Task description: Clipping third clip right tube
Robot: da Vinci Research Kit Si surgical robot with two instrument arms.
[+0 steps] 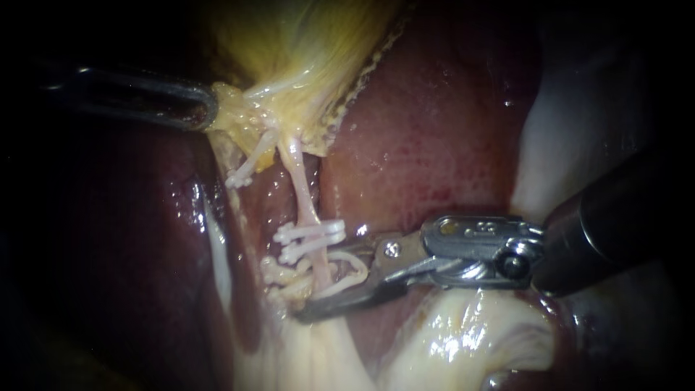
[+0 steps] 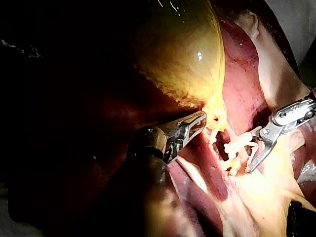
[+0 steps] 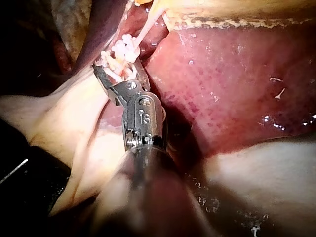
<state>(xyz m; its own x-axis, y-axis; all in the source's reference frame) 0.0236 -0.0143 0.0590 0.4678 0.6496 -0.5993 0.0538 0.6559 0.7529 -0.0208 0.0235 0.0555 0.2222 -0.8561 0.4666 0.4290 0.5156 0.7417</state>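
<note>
The right tube (image 1: 305, 195) runs down from the neck of the gallbladder (image 1: 311, 51), near the middle of the endoscope view, over the dark red liver (image 1: 434, 130).

Furthest left, the left instrument (image 1: 211, 108) comes in almost level. Its jaws are clenched on the yellow tissue at the lower edge of the gallbladder, and the left wrist view shows the same grasp (image 2: 200, 121).

Just right of that grip a white clip (image 1: 258, 154) slants down and away from the right tube, with its knobbed end lowest.

Next comes the right tube, carrying an upper clip (image 1: 315, 232) and a lower clip (image 1: 308, 250). These lie close together, one below the other, both crosswise.

Directly under them the right instrument (image 1: 337, 282), whose shaft enters from the right, has its jaws standing apart with a loaded clip (image 1: 355, 264) seated between them and touching both. The curved arms of that clip straddle the right tube, and the clip is not closed. The right wrist view (image 3: 120, 73) shows the jaws on either side of the tube too.

Pale, glistening fatty tissue (image 1: 463, 340) lies below the right instrument, beside the liver. Everything beyond the tissue is dark.
</note>
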